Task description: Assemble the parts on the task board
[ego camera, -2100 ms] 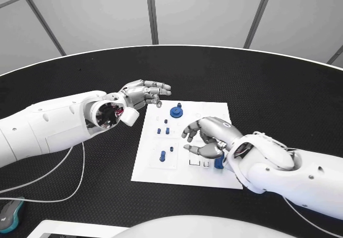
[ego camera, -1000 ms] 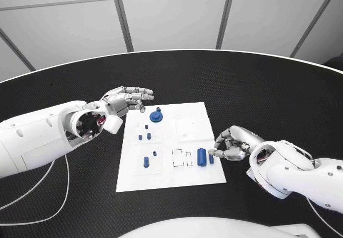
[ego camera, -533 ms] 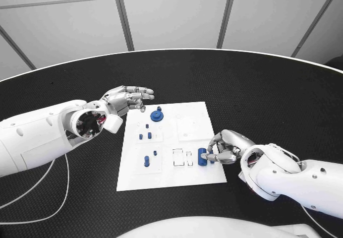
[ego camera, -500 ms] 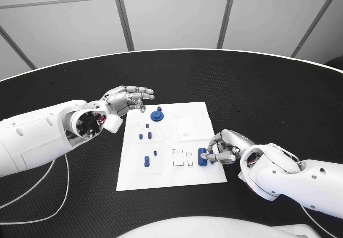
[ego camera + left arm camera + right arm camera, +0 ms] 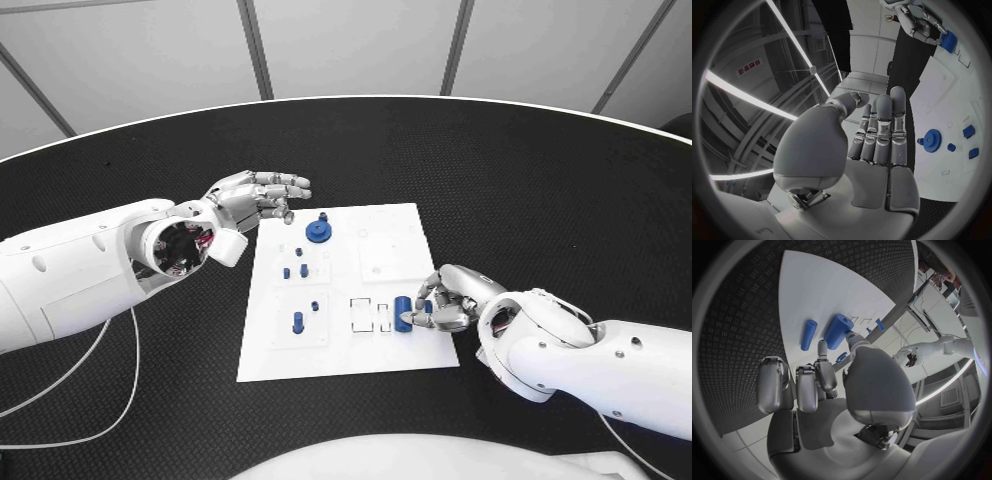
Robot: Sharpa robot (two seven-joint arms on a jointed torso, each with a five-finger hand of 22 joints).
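About to pinch a smooth blue cylinder (image 5: 405,314) (rounded ends), the right hand's (image 5: 444,298) fingers (image 5: 824,371) are still apart; left hand (image 5: 260,197) spread, empty.

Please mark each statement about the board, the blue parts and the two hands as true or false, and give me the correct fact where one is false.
1. The right hand is about to pinch a blue cylinder at the task board's right edge. True.
2. The left hand holds the blue gear. False: it hovers beside the board, holding nothing.
3. The blue gear sits at the board's far end. True.
4. A second blue cylinder lies off the board on the black table. False: it lies on the board.
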